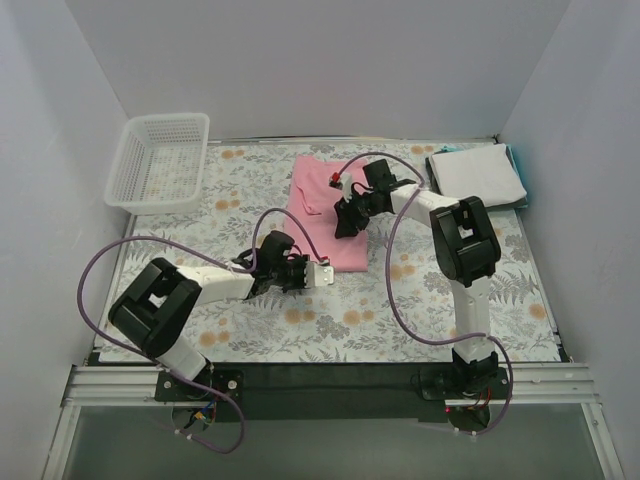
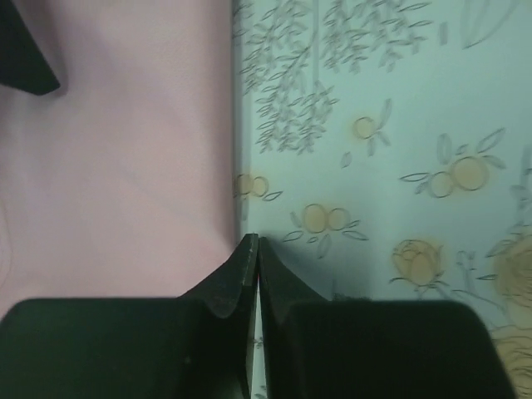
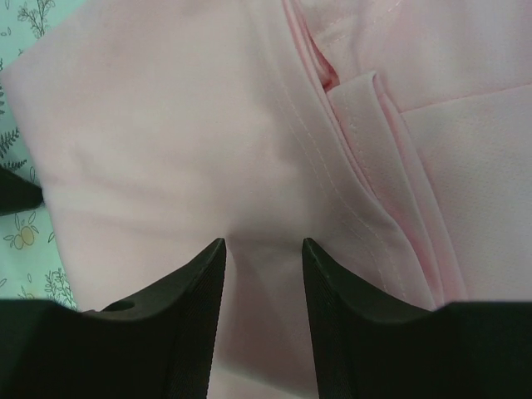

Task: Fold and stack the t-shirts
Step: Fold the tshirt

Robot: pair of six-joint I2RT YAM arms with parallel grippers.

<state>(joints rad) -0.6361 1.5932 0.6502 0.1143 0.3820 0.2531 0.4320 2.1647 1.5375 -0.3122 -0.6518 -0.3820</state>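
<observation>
The task looks partway done. A pile of folded t-shirts (image 1: pixel 478 172), white with a teal edge showing, lies at the upper right of the bench (image 1: pixel 400 300). The pink t-shirt (image 1: pixel 318 195) lies flat at the centre of the top view as a long narrow strip, its sides apparently turned in. It still needs its crosswise folds and then a place on the pile.

The right gripper (image 1: pixel 345 218) hangs low over the middle of the pink t-shirt. In the right wrist view its fingers (image 3: pixel 183 299) stand apart over smooth cloth, with a stitched seam and a folded layer to their right.

The left gripper (image 1: pixel 318 272) sits at the lower edge of the pink t-shirt. In the left wrist view its fingers are pressed together, tips right at the cloth's edge. Whether any hem is caught between them I cannot tell from this angle.

A white mesh basket (image 1: pixel 165 118) stands at the upper left, well apart from the shirts.

No brand, label or writing can be read on the shirts, the basket or the arms.
</observation>
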